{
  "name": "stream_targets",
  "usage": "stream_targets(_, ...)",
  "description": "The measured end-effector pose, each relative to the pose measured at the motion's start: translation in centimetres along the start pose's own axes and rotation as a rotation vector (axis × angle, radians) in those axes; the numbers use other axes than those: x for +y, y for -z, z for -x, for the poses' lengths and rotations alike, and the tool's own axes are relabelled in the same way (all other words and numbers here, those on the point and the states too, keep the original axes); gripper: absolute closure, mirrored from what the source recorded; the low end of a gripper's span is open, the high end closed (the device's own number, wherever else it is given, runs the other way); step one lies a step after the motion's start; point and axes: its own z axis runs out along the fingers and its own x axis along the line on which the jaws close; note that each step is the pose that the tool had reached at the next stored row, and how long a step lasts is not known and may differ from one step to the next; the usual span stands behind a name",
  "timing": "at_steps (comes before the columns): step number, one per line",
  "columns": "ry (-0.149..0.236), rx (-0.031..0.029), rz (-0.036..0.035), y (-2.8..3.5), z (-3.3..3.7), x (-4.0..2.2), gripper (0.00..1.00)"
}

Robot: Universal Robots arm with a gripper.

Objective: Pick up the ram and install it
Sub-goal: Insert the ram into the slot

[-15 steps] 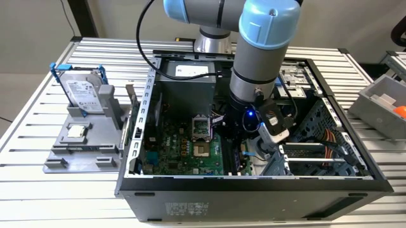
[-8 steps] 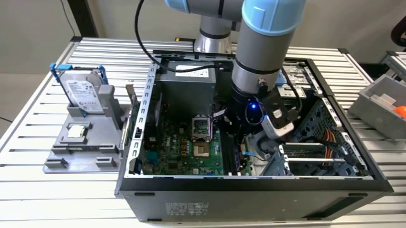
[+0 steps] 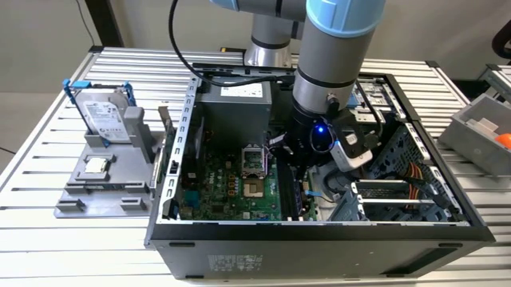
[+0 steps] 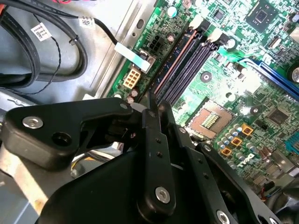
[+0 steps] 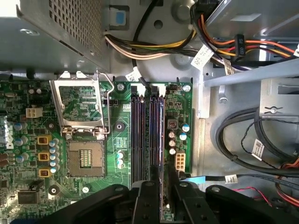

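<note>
Motherboard (image 3: 231,185) sits deep inside the open computer case (image 3: 319,230), walled by a power supply (image 3: 236,113) and cable bundles (image 5: 159,46). The ram (image 5: 162,140) stands on edge in a memory slot (image 5: 137,140) beside the open processor socket (image 5: 84,158), its long axis along the slots. The arm reaches straight down, gripper (image 5: 162,184) fingers (image 5: 148,200) clamped on the ram's end.

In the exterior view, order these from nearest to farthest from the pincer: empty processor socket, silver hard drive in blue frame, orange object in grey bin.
1. Empty processor socket, inside the case, beside the pincer.
2. Silver hard drive, far at the view's left.
3. Orange object, far at the view's right.
</note>
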Motion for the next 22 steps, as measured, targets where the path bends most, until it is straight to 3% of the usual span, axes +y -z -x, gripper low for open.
stream_targets(16, 0.001, 0.0, 0.0, 0.03, 0.0, -0.02, 1.0)
stream_targets(22, 0.023, -0.0009, 0.0008, 0.03, 0.01, -0.03, 1.0)
